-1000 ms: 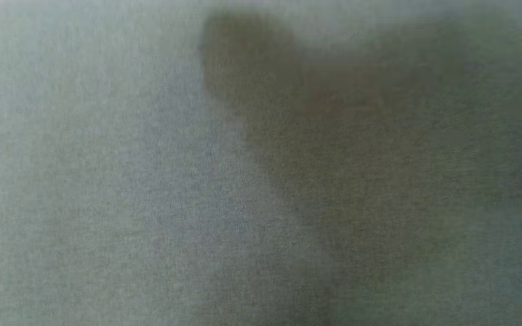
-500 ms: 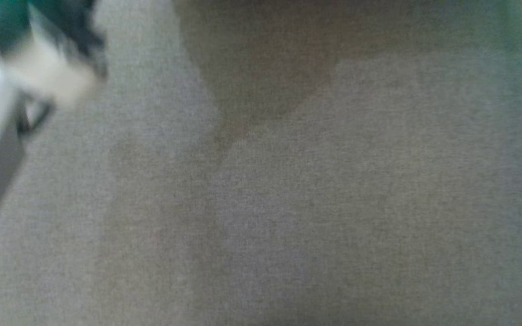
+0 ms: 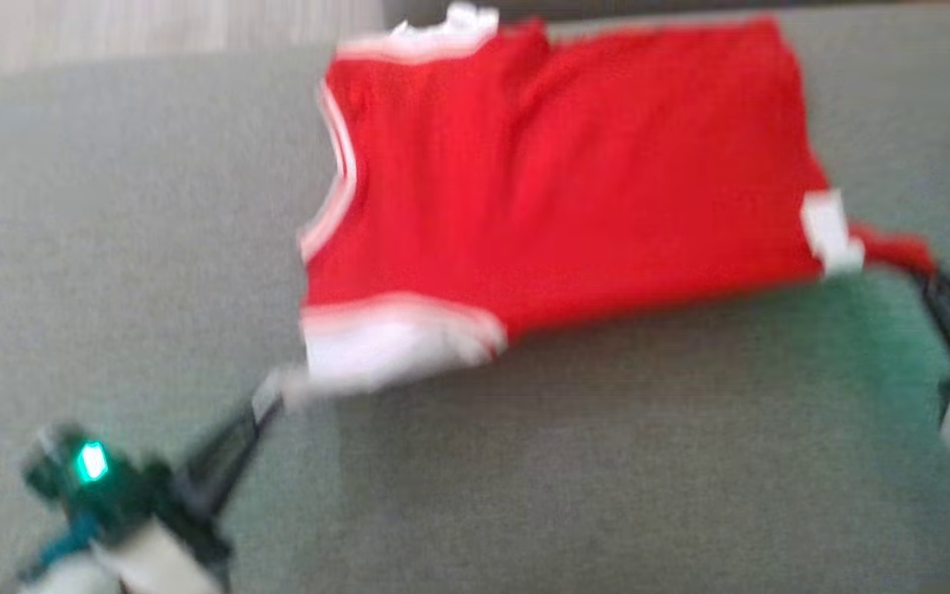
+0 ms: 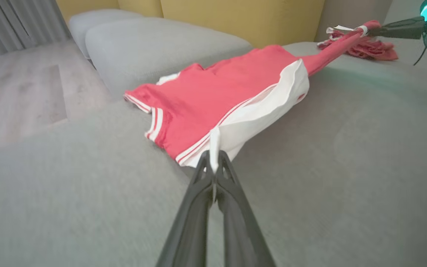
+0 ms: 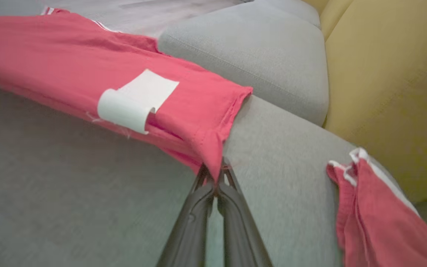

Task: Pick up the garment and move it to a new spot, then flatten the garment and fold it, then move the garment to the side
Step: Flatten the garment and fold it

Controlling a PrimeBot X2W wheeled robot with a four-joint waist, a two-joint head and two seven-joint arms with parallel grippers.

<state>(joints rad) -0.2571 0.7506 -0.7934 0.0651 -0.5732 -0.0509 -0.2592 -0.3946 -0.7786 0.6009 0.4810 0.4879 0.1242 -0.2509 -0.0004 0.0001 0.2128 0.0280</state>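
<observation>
Though the head view is blurred, the red garment (image 3: 574, 181) reads clearly: spread on the grey sofa seat (image 3: 607, 462) and pulled taut between two pinches. The left gripper (image 3: 273, 396) is clamped on its white-trimmed corner, the right gripper (image 3: 924, 276) on the opposite red corner.

Left wrist view: fingers closed tight on the white trim (image 4: 258, 115), with the fabric raised a little off the cushion near the grip.

Right wrist view: fingers closed on a red hem corner. A white label (image 5: 135, 98) curls over the edge nearby. A second red cloth (image 5: 376, 207) lies crumpled apart, beside the yellow backrest (image 5: 384, 74).
</observation>
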